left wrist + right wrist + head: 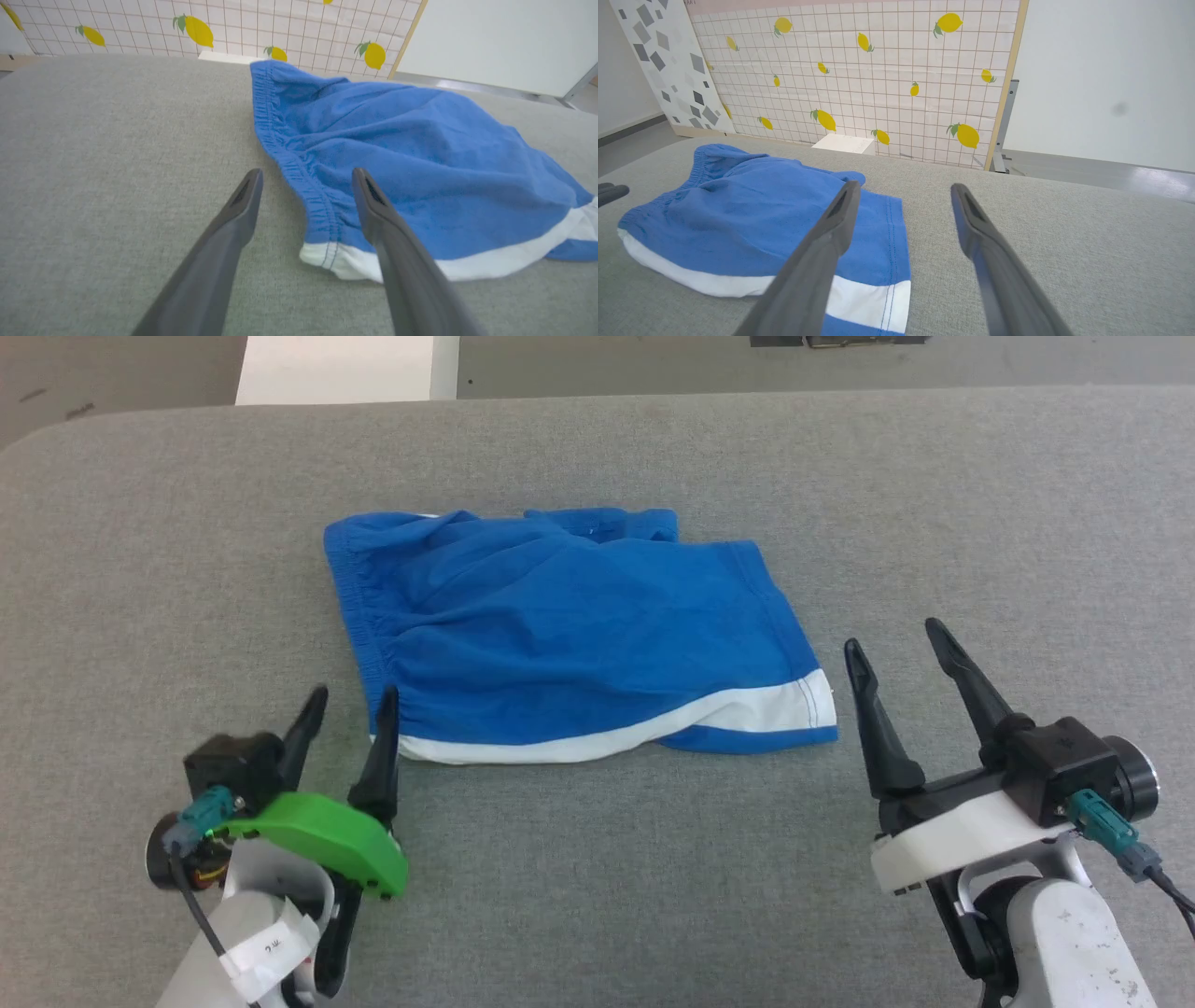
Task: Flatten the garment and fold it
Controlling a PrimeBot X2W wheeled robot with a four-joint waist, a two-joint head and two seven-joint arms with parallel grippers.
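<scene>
The garment (569, 635), royal-blue shorts with a gathered waistband on the left and a white stripe along the near edge, lies folded over on the grey table. My left gripper (355, 700) stands open at its near left corner, one finger over the white-striped corner (327, 256), holding nothing. My right gripper (896, 649) is open just right of the shorts' right edge, empty. In the right wrist view the garment (752, 219) sits left of the open fingers (831, 233). The left wrist view shows the garment (420, 163) spreading to the right.
The grey padded table (597, 896) extends all around the shorts. Behind it stand a lemon-patterned grid panel (878, 70), a white box (843, 142) and a white wall (1106, 79).
</scene>
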